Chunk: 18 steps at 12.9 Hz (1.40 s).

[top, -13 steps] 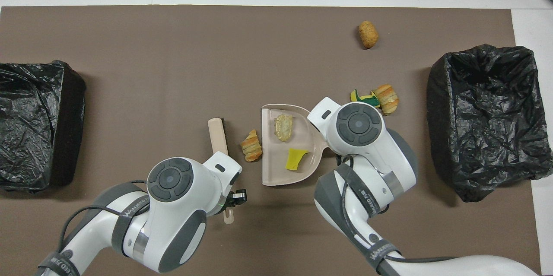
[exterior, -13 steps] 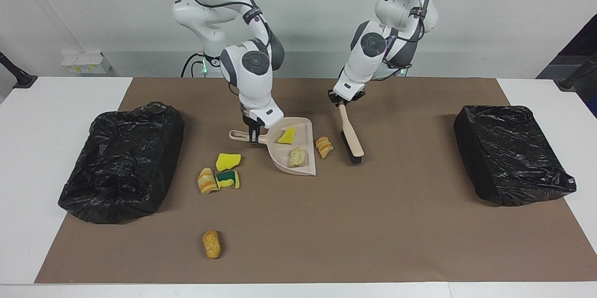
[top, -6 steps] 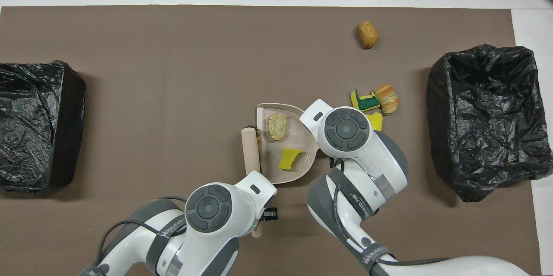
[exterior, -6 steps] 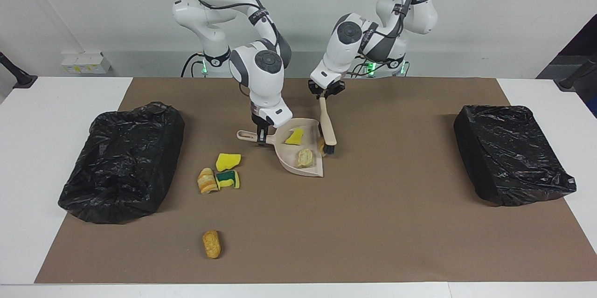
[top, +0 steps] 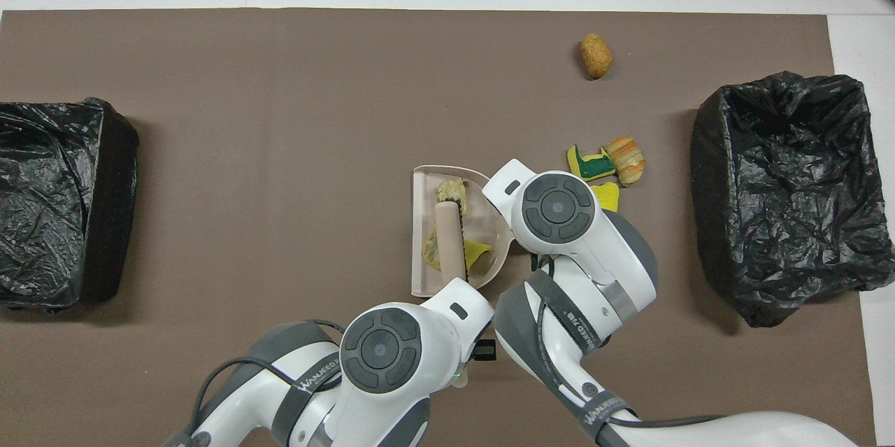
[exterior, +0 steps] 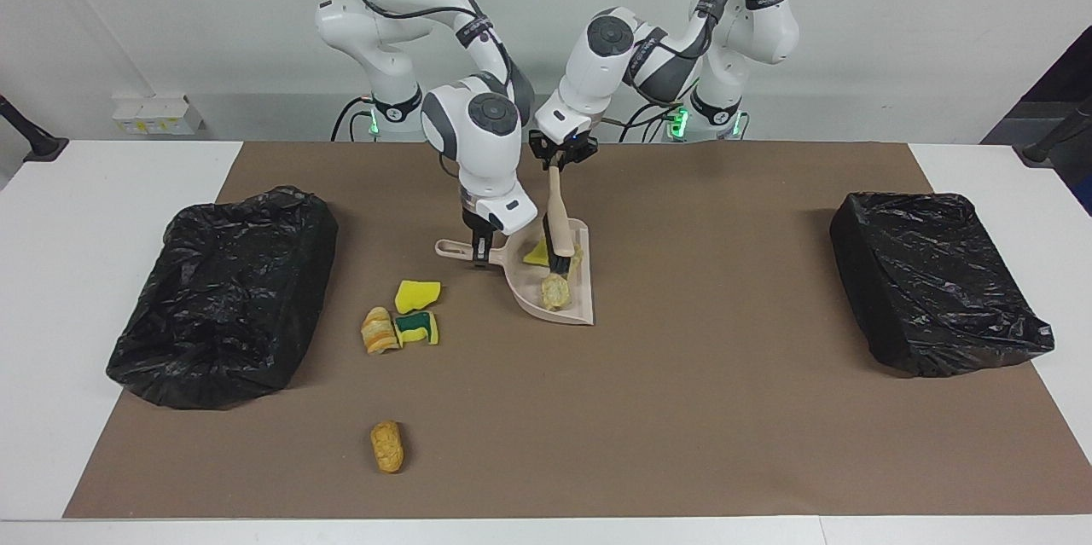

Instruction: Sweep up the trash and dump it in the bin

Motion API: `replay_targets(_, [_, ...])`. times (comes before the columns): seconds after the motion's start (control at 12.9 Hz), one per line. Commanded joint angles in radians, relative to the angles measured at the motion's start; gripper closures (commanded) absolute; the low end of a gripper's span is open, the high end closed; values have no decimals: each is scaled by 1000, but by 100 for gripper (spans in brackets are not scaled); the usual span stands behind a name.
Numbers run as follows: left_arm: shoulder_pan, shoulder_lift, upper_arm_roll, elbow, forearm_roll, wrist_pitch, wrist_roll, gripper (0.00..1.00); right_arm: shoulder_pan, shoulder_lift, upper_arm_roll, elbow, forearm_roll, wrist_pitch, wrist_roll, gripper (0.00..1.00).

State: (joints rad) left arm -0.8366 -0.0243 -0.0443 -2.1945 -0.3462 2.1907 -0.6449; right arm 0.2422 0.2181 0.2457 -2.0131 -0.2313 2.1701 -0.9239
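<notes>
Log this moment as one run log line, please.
left gripper: shut on beige brush, over beige plastic dustpan | right gripper: shut on dustpan handle | three trash pieces in pan

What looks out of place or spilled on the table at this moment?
Nothing is spilled or damaged. The brush is held in my left gripper, its bristles inside the dustpan among swept pieces. Four scraps remain on the mat: three clustered near one lined bin, and one bread chunk alone, farthest from the robots.

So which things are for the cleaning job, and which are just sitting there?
For the job: brush, dustpan, scraps in the pan, scraps on the mat, bread lump, two black bins.
Just there: brown mat, white boxes.
</notes>
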Motion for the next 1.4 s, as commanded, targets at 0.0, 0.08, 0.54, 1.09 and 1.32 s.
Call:
replay_targets(0.0, [-13, -34, 12, 41, -16, -127, -16, 100, -11, 14, 1, 23, -16, -7, 23, 100])
replay_targets(0.08, [-13, -52, 12, 42, -16, -162, -53, 100, -26, 4, 1, 24, -8, -7, 14, 100])
replay_targets(0.54, [-67, -124, -22, -56, -17, -232, -293, 100, -119, -25, 1, 131, 111, -136, -194, 100])
replay_targets(1.09, [-206, -108, -23, -172, -20, -103, -358, 100, -323, -52, 0, 261, 208, -332, -559, 100])
replay_targets(1.32, [-213, -108, -23, -185, -33, -82, -351, 100, -415, -54, -2, 304, 213, -392, -683, 100])
